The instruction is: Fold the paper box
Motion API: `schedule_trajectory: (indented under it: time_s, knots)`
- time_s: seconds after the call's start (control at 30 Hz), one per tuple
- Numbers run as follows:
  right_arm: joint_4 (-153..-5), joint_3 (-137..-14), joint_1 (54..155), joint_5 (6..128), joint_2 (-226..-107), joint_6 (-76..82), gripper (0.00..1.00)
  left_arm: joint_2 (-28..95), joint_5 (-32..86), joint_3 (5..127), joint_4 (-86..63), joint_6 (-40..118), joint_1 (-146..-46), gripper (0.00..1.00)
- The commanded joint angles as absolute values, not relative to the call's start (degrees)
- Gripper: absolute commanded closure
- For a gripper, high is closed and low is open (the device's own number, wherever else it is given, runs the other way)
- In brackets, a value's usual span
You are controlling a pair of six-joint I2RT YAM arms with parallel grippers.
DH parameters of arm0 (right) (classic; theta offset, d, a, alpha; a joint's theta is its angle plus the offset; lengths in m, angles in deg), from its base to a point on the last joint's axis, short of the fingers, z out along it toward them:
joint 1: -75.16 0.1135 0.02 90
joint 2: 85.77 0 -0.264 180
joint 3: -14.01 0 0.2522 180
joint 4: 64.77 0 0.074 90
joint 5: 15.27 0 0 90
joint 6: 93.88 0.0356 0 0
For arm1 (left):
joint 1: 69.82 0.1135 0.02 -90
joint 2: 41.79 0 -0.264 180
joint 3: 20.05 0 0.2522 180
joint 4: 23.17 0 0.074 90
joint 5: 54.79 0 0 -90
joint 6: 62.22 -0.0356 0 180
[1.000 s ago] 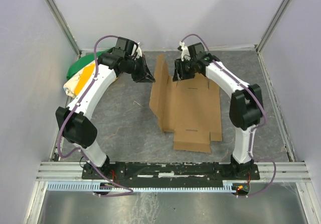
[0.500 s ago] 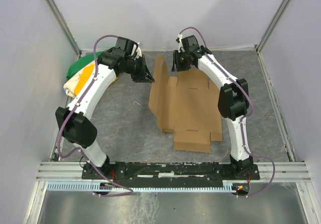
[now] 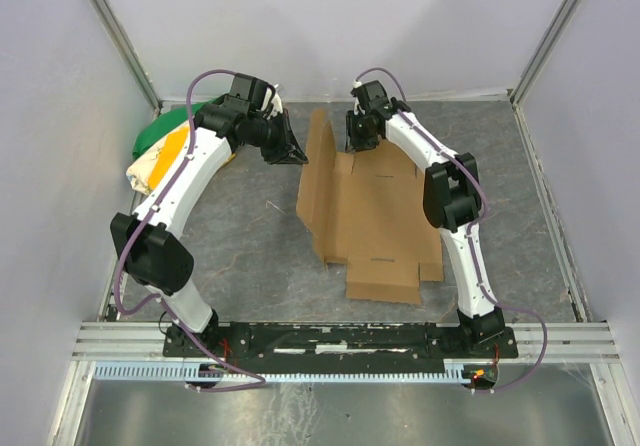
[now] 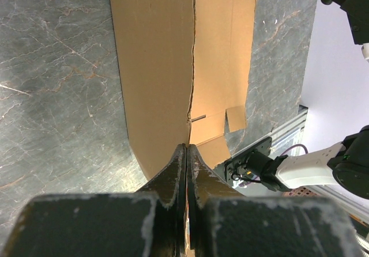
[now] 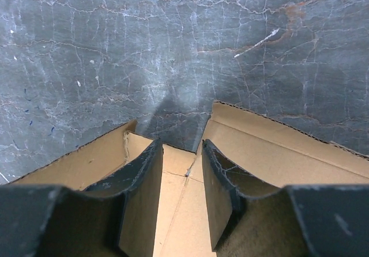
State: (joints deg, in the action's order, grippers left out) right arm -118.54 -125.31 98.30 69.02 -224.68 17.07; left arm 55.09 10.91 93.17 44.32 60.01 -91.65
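Paper box (image 3: 375,216), one sheet; left end effector (image 4: 187,148) closed, holding a flap; right end effector (image 5: 180,147) part-open.

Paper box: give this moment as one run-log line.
paper box: flat, left flap raised | left tool: shut, holding flap | right tool: open, over far edge

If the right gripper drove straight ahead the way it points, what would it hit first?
Probably the box, at the notch in its far edge, right between the open right gripper's fingertips. Depth is unclear; it might instead land on the table just beyond.
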Motion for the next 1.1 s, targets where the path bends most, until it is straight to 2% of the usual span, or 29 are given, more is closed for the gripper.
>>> schedule_trajectory:
  time_s: [0.0,0.43,0.5,0.67,0.7,0.9,1.07]
  knots:
    - [-118.53,-129.06,98.34,69.04,-224.86,16.26,0.59,54.63,9.28,95.41,44.26,58.54,-91.58,0.97]
    - [-116.91,-118.45,99.26,65.17,-218.59,11.53,0.6,55.68,9.12,95.4,44.26,58.37,-91.68,0.97]
    - [-116.19,-118.15,99.0,64.52,-218.22,12.66,0.56,55.62,9.25,95.34,44.21,58.35,-91.71,0.97]
    - [-104.83,-112.6,95.9,56.06,-216.58,22.09,0.36,55.22,9.41,94.75,44.29,58.2,-91.64,0.97]
    - [-102.05,-111.32,95.3,54.64,-216.29,23.4,0.29,55.08,9.49,94.64,44.29,58.24,-91.68,0.97]
    - [-96.08,-112.28,92.99,49.48,-218.89,26.89,0.27,55.15,9.49,94.83,44.24,58.44,-91.66,0.97]
    - [-86.97,-112.48,92.27,40.29,-222.63,35.23,0.32,55.44,9.28,94.96,44.18,58.54,-91.68,0.97]
